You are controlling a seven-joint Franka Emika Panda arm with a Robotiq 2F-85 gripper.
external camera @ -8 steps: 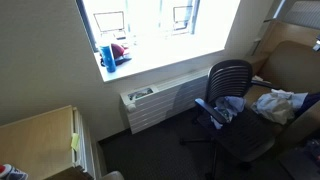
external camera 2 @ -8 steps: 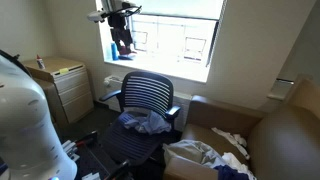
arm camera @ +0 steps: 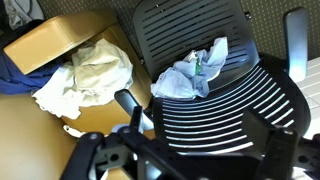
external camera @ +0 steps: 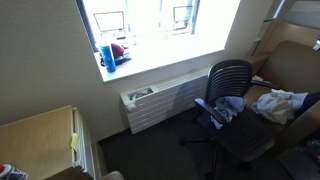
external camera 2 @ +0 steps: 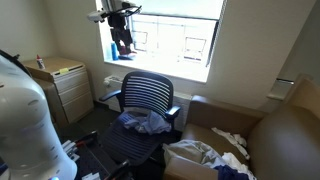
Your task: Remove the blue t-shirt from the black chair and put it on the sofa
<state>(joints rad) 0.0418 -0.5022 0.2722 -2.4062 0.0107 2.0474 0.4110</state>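
The blue t-shirt point(arm camera: 190, 75) lies crumpled on the seat of the black mesh chair point(arm camera: 220, 110). It shows in both exterior views point(external camera: 228, 106) point(external camera 2: 145, 122), as does the chair point(external camera: 232, 75) point(external camera 2: 150, 95). The tan sofa point(arm camera: 70, 40) point(external camera: 295, 65) stands beside the chair point(external camera 2: 285, 130). In the wrist view my gripper point(arm camera: 180, 165) is open and empty. Its dark fingers point(arm camera: 92, 155) are spread wide at the bottom edge, high above the chair's backrest and well short of the shirt.
A heap of white cloth point(arm camera: 90, 75) point(external camera: 280, 102) lies on the sofa next to the chair point(external camera 2: 195, 155). A wooden cabinet point(external camera: 40, 135) stands to the left of the window, and a radiator point(external camera: 150, 105) under it. A blue cup and a red item point(external camera: 112, 53) sit on the sill.
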